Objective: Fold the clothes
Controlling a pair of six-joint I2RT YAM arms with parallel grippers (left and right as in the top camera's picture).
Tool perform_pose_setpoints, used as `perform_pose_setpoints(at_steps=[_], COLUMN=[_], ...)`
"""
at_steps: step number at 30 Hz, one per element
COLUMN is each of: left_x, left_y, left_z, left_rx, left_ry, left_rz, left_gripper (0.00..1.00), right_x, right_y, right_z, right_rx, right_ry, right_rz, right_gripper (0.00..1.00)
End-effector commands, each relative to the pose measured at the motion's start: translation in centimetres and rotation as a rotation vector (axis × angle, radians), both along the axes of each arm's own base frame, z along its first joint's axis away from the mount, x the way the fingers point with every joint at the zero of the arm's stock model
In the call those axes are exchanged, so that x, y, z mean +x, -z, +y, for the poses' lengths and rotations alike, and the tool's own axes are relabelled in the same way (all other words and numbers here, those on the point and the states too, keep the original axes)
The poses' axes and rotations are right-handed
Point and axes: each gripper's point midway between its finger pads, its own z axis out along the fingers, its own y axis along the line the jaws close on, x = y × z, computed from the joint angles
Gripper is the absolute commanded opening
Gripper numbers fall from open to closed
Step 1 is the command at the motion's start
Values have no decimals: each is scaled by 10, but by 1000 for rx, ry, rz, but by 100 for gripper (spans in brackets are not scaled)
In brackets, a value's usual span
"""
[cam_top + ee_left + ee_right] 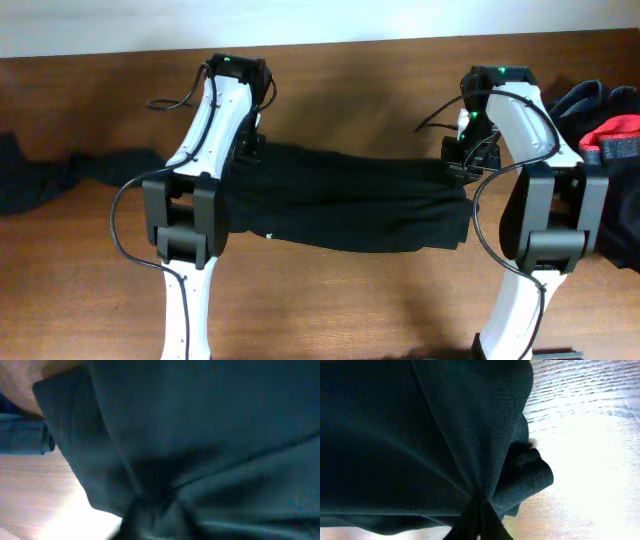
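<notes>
Overhead: one black top (350, 205) stretches between my left hand (250, 148) and right hand (462, 165), long axis 9 to 3 o'clock above the surface (350, 300). Its white mark (270, 236) is unreadable. One dark garment (40, 175) lies at 9, one red-and-dark pile (605, 130) at 3.

Left wrist: pleats of the top (200, 435) gather where I'm letting go of it.

Right wrist: likewise gathered (420, 435).

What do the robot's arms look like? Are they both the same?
Yes, they match. The left arm and right arm are each made of slim white links joined by chunky black joint blocks. Thin black cables loop alongside them, and small green lights glow near the far end of the right arm.
</notes>
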Motion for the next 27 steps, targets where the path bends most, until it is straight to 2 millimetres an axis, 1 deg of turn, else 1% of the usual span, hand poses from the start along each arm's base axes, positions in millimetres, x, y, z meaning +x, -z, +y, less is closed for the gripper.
perform_pose_setpoints(at_steps=[1,2,3,7,13,16,19,23,25,27], left_x=[-2,-1,-1,5,14,24,36,57,69,81], left_y=[5,5,5,6,6,0,-14,-42,-63,-86], left_z=[3,3,3,2,-1,-2,-2,-5,-9,-13], left_rx=[10,9,11,11,2,-9,-24,-65,-90,-120], left_ry=[-11,-14,-21,-42,-51,-77,-107,-117,-118,-117], left_rz=[15,10,5,-26,-68,-113,-174,-280,-354,-435], left_gripper=[99,99,99,99,99,99,99,99,99,99], right_x=[-1,0,1,3,7,12,20,32,34,31], right_y=[0,0,0,1,-1,-3,-5,-14,-18,-18], right_z=[-1,-1,-1,-1,0,6,11,13,5,-8], right_rx=[-17,-18,-18,-18,0,67,172,341,394,402], right_ry=[-20,-20,-20,-19,-11,16,70,96,111,135], right_rz=[-3,-6,-10,-19,-33,-56,-89,-160,-184,-189], right_gripper=[57,66,71,80,80,80,83,85,85,86])
